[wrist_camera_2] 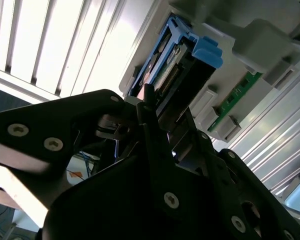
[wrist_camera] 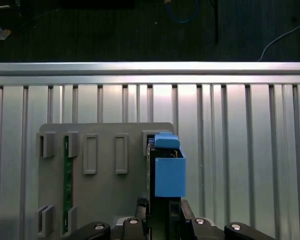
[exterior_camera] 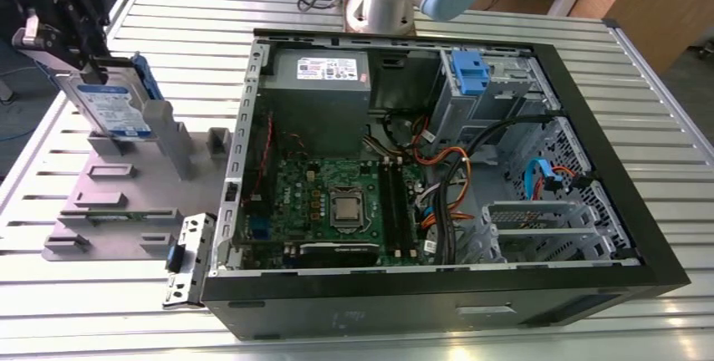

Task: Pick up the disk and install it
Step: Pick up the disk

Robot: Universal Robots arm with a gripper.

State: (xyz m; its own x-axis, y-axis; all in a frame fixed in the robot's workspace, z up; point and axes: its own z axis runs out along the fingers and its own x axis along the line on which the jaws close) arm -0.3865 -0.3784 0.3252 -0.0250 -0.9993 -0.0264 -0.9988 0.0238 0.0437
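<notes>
The end effector clasps the disk, edge-on, over the grey slotted fixture.

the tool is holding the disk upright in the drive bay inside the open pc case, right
No. The tool holds the disk upright, but at the grey fixture on the exterior view's left, outside the open pc case, not inside it. The exterior view shows this.

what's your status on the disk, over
Hand shut on the disk, at its top end. Disk on edge at the grey fixture, outside the open case. Loose cables by the drive cage.
</notes>
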